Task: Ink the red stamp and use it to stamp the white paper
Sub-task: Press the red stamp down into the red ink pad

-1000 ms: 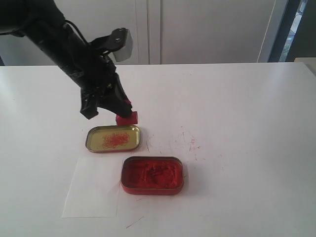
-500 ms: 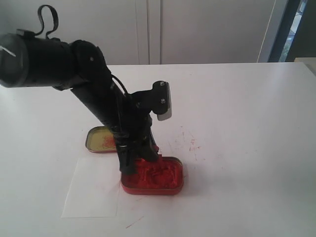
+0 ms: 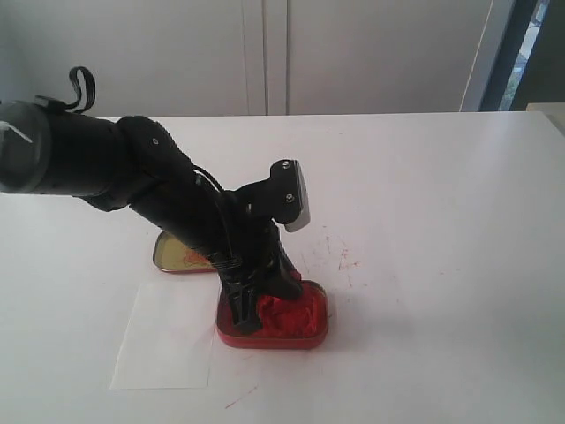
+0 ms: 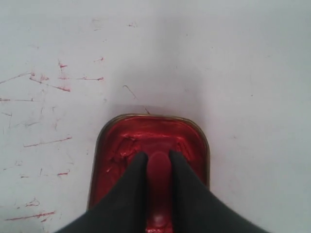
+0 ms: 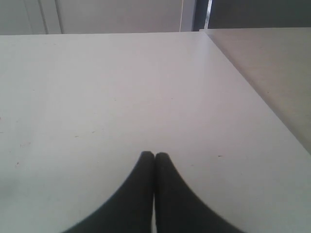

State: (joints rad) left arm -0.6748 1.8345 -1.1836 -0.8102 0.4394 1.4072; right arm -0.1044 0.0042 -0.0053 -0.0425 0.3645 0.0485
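Note:
My left gripper (image 4: 158,156) is shut on the red stamp (image 4: 158,187), holding its narrow handle between the two black fingers. The stamp (image 3: 284,314) is just above the rectangular tin of red ink paste (image 4: 195,141), still on its way down. In the exterior view my left gripper (image 3: 261,307) leans over the tin (image 3: 316,332) and hides its left half. The white paper (image 3: 164,343) lies flat just left of the tin. My right gripper (image 5: 154,155) is shut on nothing above bare white table and does not show in the exterior view.
A gold tin lid (image 3: 171,256) with red smears lies behind the paper, half hidden by my left arm. Red scribbles (image 3: 342,258) mark the tabletop right of the arm. The table's right edge (image 5: 252,92) runs near my right gripper.
My left arm has carried the red stamp from behind the gold lid forward to the ink tin and is lowering it toward the paste. The right gripper was already shut and has not moved.

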